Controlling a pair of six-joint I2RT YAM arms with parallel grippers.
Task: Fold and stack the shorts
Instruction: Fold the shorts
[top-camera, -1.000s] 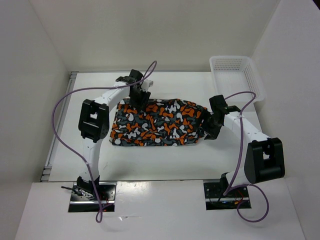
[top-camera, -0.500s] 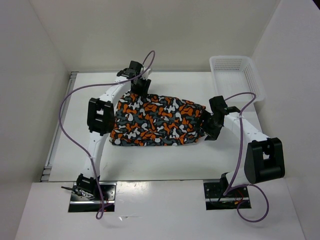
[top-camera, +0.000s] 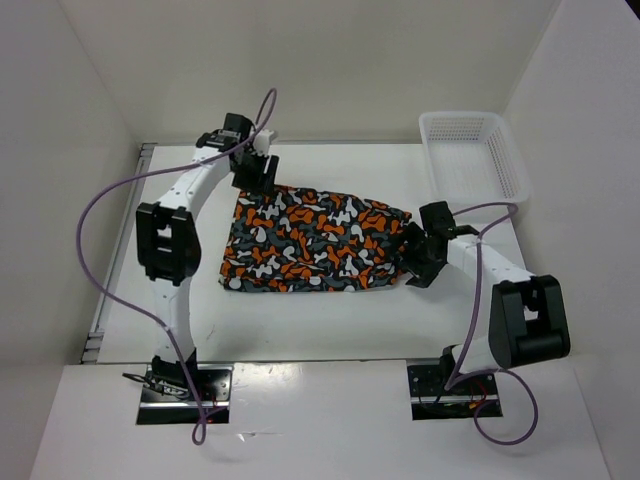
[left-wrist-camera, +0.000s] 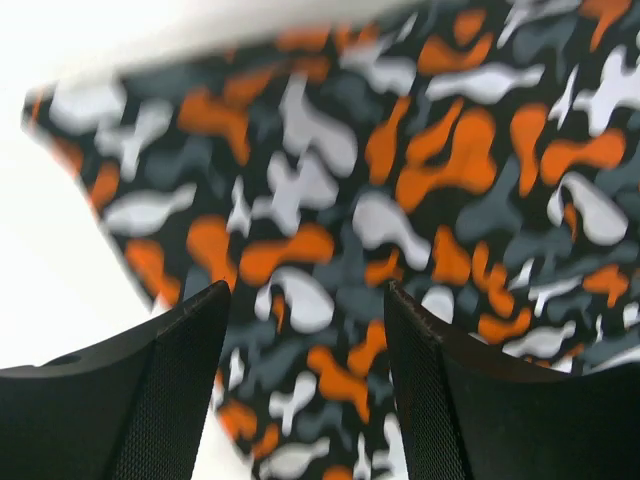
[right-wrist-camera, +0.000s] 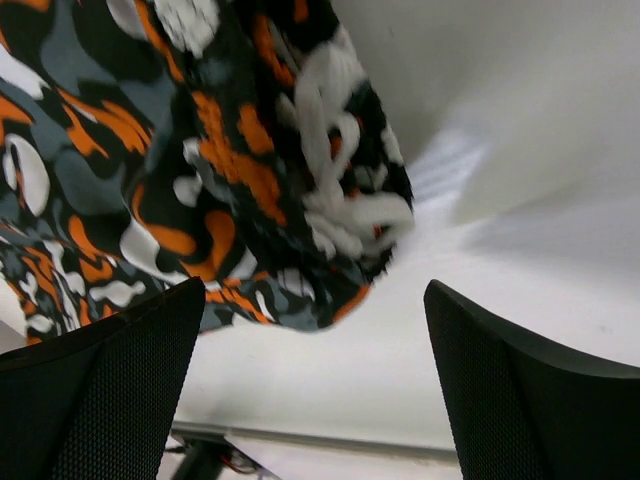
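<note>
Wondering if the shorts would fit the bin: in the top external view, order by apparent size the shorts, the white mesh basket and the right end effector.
1. The shorts, clearly largest.
2. The white mesh basket; it sits farther back, so it may look smaller.
3. The right end effector, smallest.

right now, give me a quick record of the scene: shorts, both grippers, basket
shorts: lying spread on the table, between the two grippers
left gripper: open, over the shorts' far left corner, holding nothing
right gripper: open, at the shorts' right edge, holding nothing
basket: white mesh, at the table's far right corner, apart from the shorts
</note>
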